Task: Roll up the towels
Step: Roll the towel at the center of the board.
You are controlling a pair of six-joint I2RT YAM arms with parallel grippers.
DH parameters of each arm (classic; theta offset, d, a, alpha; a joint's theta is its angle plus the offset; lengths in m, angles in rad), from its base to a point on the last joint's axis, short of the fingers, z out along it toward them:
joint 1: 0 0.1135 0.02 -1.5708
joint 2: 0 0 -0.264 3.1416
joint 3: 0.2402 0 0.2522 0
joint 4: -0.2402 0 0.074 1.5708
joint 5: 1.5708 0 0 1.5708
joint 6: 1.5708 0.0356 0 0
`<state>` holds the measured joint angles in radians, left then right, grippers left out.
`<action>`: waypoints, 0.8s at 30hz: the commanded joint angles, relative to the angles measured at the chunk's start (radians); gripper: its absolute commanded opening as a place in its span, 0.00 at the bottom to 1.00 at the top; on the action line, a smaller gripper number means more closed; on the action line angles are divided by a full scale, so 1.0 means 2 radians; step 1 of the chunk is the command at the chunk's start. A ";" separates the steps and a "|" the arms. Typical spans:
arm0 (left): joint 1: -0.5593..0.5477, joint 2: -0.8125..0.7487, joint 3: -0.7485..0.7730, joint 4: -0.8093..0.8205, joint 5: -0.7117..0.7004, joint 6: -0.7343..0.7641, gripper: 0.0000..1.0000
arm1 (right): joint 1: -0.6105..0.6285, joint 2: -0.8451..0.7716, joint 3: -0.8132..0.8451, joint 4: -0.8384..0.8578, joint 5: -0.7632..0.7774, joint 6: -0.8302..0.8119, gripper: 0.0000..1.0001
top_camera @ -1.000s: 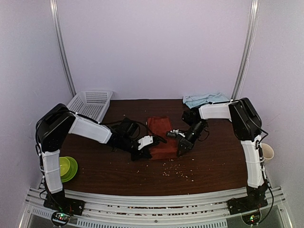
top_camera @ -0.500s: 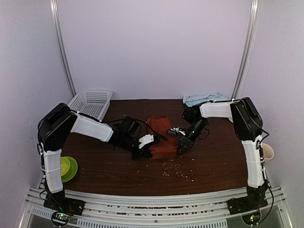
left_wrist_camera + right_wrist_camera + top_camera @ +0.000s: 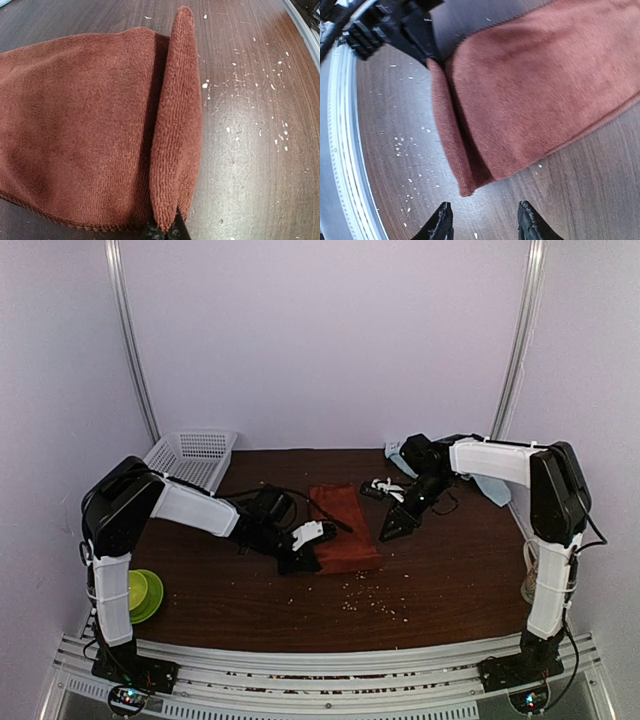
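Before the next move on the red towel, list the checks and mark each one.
1. Grip: left gripper shut on the red towel's near fold: ok.
2. Second hold: right gripper on the towel: not ok; it is open above the bare table beside the towel's corner.
3. Fold raised along the near edge: ok.
4. Fold tightness underneath: cannot tell.
5. light-blue towel apart from the red one: ok, at the far right.
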<state>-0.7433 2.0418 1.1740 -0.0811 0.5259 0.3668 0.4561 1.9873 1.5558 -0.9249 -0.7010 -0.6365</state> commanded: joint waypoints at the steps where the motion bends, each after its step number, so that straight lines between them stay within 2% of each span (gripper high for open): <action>1: 0.013 0.023 -0.001 -0.029 -0.028 -0.009 0.00 | -0.001 0.013 0.006 -0.038 -0.072 -0.053 0.45; 5: 0.013 0.023 -0.002 -0.023 -0.029 -0.013 0.00 | 0.007 0.072 0.062 -0.157 -0.134 -0.144 0.44; 8: 0.013 0.023 -0.001 -0.022 -0.031 -0.017 0.00 | 0.020 0.101 0.079 -0.200 -0.150 -0.176 0.43; 17: 0.013 0.021 -0.006 -0.022 -0.031 -0.022 0.00 | 0.054 0.117 0.081 -0.158 -0.156 -0.128 0.43; 24: 0.013 0.020 -0.008 -0.020 -0.033 -0.022 0.00 | 0.065 0.106 0.083 -0.162 -0.157 -0.131 0.43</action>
<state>-0.7364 2.0422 1.1744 -0.0788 0.5274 0.3302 0.5724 2.2219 1.6978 -1.2545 -0.9955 -0.9096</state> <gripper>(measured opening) 0.010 0.435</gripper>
